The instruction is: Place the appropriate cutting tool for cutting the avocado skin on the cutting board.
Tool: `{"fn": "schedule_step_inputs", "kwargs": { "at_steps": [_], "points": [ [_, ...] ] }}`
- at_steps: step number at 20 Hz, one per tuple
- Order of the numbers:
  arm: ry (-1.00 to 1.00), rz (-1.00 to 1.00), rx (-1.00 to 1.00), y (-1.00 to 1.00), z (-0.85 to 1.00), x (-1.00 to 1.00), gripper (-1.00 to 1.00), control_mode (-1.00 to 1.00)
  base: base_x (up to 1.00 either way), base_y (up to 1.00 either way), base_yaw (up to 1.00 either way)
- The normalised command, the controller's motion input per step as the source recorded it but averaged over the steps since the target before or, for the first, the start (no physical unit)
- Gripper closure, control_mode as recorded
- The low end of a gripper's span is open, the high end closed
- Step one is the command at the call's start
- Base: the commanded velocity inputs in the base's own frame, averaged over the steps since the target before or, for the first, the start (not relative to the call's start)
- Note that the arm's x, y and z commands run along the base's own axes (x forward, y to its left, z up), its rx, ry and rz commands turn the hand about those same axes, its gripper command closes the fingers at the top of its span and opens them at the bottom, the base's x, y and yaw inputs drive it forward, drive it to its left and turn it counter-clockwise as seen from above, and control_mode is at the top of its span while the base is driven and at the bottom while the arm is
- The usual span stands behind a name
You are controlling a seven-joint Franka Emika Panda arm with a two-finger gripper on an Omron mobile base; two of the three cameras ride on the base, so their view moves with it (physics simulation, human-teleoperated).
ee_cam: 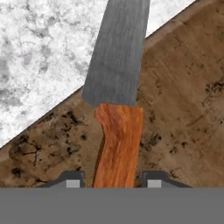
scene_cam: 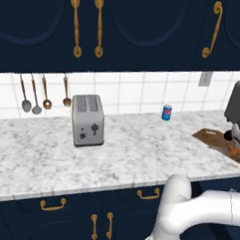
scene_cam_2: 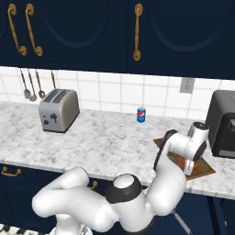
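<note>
In the hand view the gripper (ee_cam: 114, 183) holds a knife (ee_cam: 117, 96) by its wooden handle, one fingertip on each side. The knife's long axis runs straight ahead, and its blade crosses the edge of the cutting board (ee_cam: 183, 118) out over the marble counter (ee_cam: 39, 57). The board lies directly beneath, at the counter's right end near its front edge, so the coming move is probably upward.

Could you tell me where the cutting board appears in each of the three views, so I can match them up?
Left base view: the cutting board lies at the right edge, on the marble counter, beside the dark appliance.
Right base view: lower right, partly hidden by the arm, left of that appliance.
Hand view: its brown surface spans the lower right, under the knife.
Shared landmark: the blue soda can, left of the board in both base views.
</note>
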Motion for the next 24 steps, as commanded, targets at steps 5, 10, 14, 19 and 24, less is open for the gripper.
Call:
{"fn": "schedule_step_inputs", "kwargs": {
  "at_steps": [5, 10, 14, 19, 24],
  "points": [
    [0.00, 0.00, 0.00, 0.48, 0.59, -0.69, -1.00, -1.00, 0.00, 0.00, 0.00],
    [0.00, 0.00, -0.02, 0.99, 0.44, -0.41, -1.00, -1.00, 0.00, 0.00, 0.00],
    [0.00, 0.02, -0.09, 1.00, 0.16, -0.28, -1.00, -1.00, 0.00, 0.00, 0.00],
    [0.01, 0.03, -0.10, 1.00, 0.07, -0.25, -1.00, -1.00, 0.00, 0.00, 0.00],
    [0.00, 0.08, -0.11, 1.00, 0.15, -0.23, -1.00, -1.00, 0.00, 0.00, 0.00]
  ]
}}
